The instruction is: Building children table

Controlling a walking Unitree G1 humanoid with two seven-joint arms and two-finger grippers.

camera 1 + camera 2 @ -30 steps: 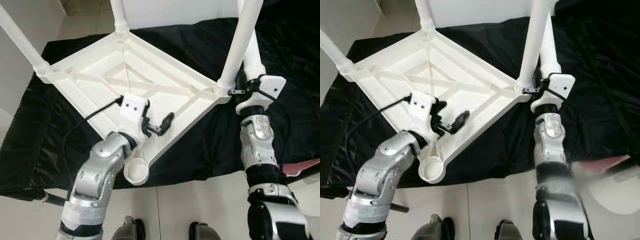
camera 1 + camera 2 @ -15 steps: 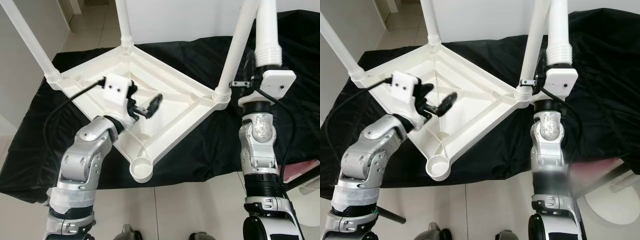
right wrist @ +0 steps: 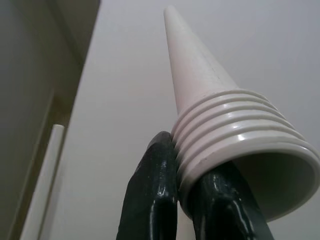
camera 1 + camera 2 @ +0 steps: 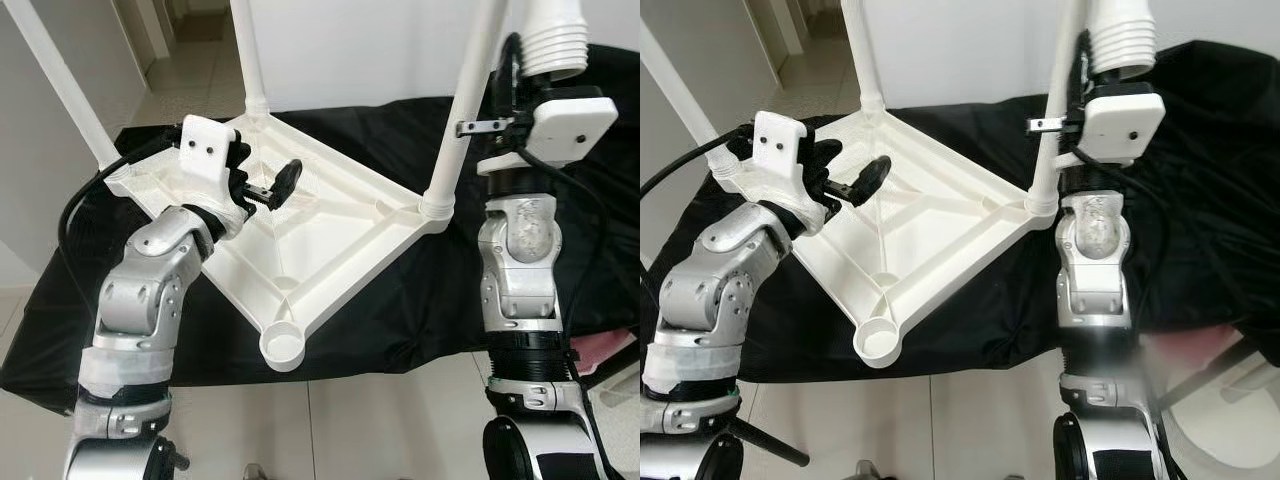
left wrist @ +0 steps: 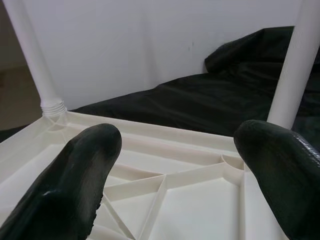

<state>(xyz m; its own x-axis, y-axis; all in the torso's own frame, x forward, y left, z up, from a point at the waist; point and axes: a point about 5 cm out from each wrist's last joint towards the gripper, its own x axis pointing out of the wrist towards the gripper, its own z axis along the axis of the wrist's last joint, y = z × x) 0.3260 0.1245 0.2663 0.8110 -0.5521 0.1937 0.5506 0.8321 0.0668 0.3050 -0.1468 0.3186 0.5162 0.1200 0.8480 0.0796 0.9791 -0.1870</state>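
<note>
Building stage: three legs already stand in the upturned children table (image 4: 300,235); the fourth corner socket (image 4: 283,347), low in the frame's centre, is empty.
Table position: the white plastic top lies underside-up on a black cloth (image 4: 400,300), across the middle of the frame.
Right hand (image 3: 192,192): clamped on the threaded end of the loose fourth leg (image 4: 555,35), at the upper right of the frame, raised well above the tabletop with its tapered end upward.
Left hand (image 4: 262,187): fingers (image 5: 75,185) spread apart, nothing between them, hovering over the ribbed underside at upper left.
Handling: judged light, stiff, hollow plastic; smooth and likely slippery along the taper.
Where to hold: the ridged collar gives the surest purchase on the leg; the top's raised rim or ribs suit bracing.
Risk: the light top may slide on the cloth while the leg is seated.
</note>
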